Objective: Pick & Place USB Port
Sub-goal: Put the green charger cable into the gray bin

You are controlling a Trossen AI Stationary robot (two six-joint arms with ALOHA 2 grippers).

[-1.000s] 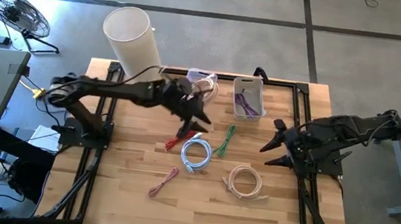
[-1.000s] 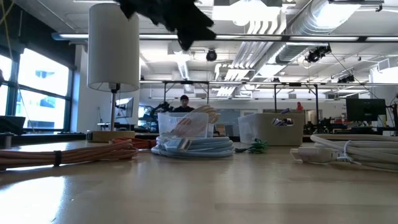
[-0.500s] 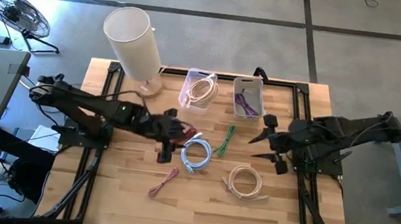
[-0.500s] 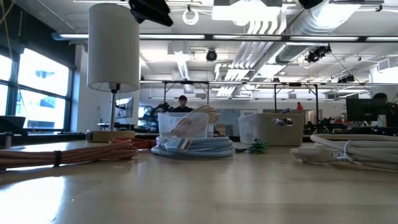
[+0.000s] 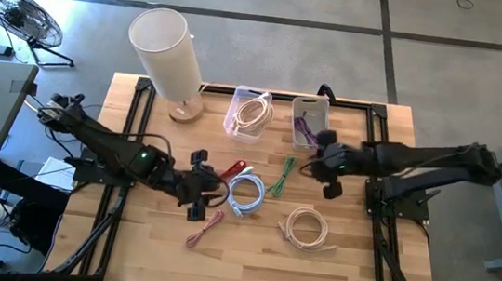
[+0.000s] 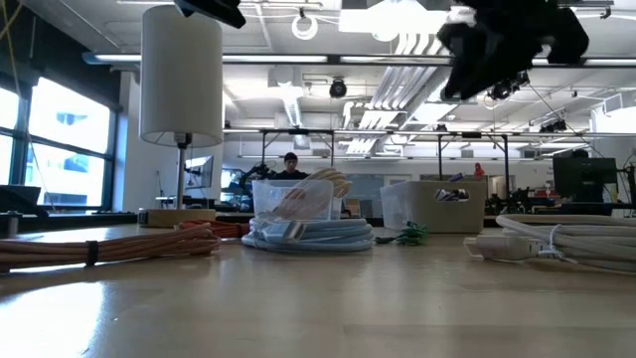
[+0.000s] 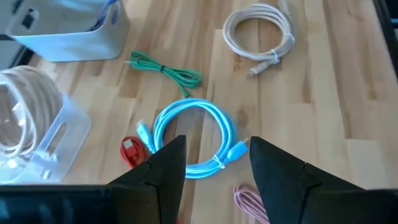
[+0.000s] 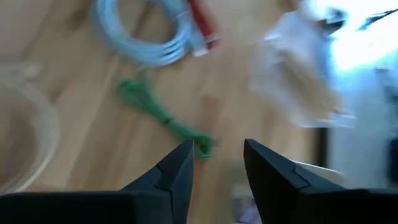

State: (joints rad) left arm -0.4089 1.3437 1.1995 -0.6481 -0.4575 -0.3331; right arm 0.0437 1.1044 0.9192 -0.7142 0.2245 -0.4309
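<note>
Just ahead of the left gripper (image 5: 197,187), whose 2 fingers stand apart holding nothing, lie the red cable (image 5: 232,170) and blue cable (image 5: 245,192). The right gripper (image 5: 320,171), also spread and empty, hangs beside the green cable (image 5: 282,176).

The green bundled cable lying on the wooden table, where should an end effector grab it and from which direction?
Probably the green bundled cable is best gripped at its middle, coming straight down from above with fingers across its narrow width: it lies flat as a slim strip, clear of the coiled light blue cable.

Left tool (image 5: 197,188) back, right tool (image 5: 323,171) forward
</note>
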